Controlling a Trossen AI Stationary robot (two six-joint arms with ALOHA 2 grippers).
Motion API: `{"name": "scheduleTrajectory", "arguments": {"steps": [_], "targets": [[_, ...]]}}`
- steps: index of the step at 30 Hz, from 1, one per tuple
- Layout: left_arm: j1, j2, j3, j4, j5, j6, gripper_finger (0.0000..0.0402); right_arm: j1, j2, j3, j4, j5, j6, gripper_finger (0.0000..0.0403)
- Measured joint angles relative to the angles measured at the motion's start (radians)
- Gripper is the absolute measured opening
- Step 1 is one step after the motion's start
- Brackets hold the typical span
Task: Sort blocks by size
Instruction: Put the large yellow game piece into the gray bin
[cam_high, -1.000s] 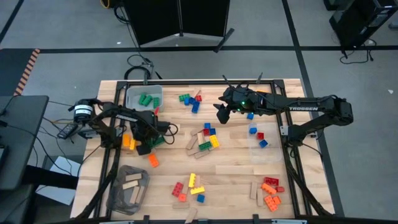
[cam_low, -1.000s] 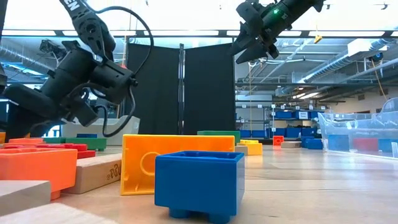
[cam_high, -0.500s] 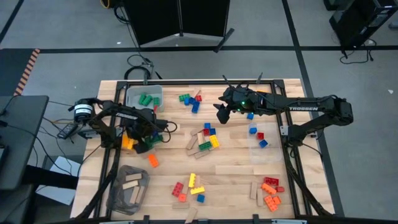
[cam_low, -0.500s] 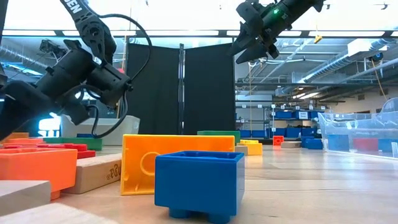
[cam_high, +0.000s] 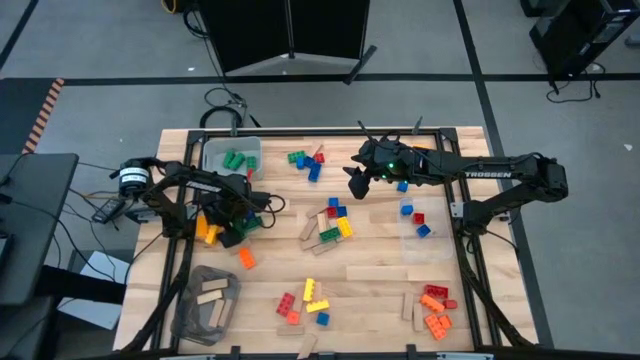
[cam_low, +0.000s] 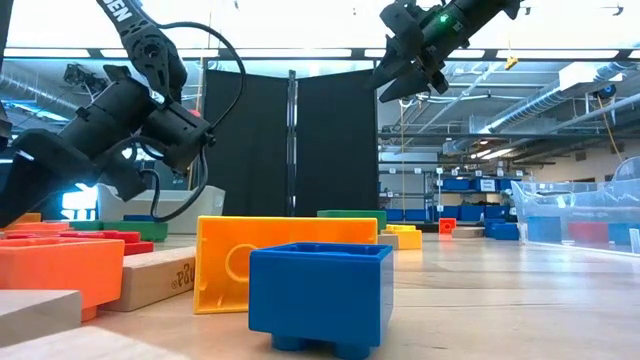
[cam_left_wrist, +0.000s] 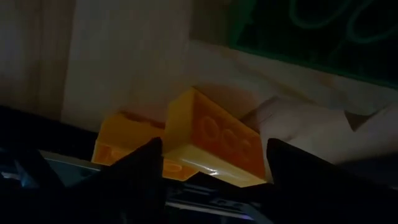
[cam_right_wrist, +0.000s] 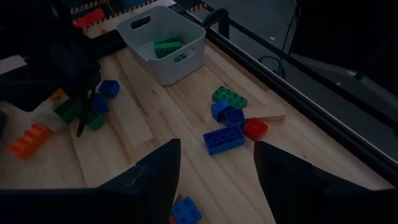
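Studded bricks in several colours and tan wooden pieces lie scattered over the wooden table (cam_high: 380, 255). Two yellow bricks (cam_high: 205, 230) lie side by side near the left edge, with an orange brick (cam_high: 245, 258) a little nearer. My left gripper (cam_high: 220, 228) is low over them, tilted down and open. Its fingers stand on either side of one yellow brick (cam_left_wrist: 214, 140), and the other yellow brick (cam_left_wrist: 124, 144) lies beside it. My right gripper (cam_high: 355, 185) hangs open, high above the far middle of the table, holding nothing. My left gripper has a finger (cam_left_wrist: 146, 168) on each side of the yellow brick's short ends (cam_left_wrist: 255, 155), coming down at a slant from above. Whether the fingers touch the brick, I cannot tell. The brick lies flat on the table.
A white bin (cam_high: 232, 157) with green bricks stands at the far left. A clear bin (cam_high: 205, 300) with wooden pieces is at the near left, and another clear bin (cam_high: 420, 225) with blue and red bricks at the right. A mixed pile (cam_high: 330, 225) lies mid-table, and red and orange bricks (cam_high: 435, 305) at the near right.
My left gripper has rolled at the wrist and swung a little toward the yellow bricks, staying low over the table. The bricks have kept their places.
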Motion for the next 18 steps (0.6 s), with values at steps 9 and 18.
{"name": "scheduleTrajectory", "arguments": {"steps": [9,18], "targets": [[0.000,0.000,0.000,0.010,0.010,-0.024,0.0201,0.000,0.000,0.000,0.000,0.000,0.000,0.0220],[0.000,0.000,0.000,0.009,0.012,-0.024,0.0134,0.000,0.000,0.000,0.000,0.000,-0.001,0.0220]]}}
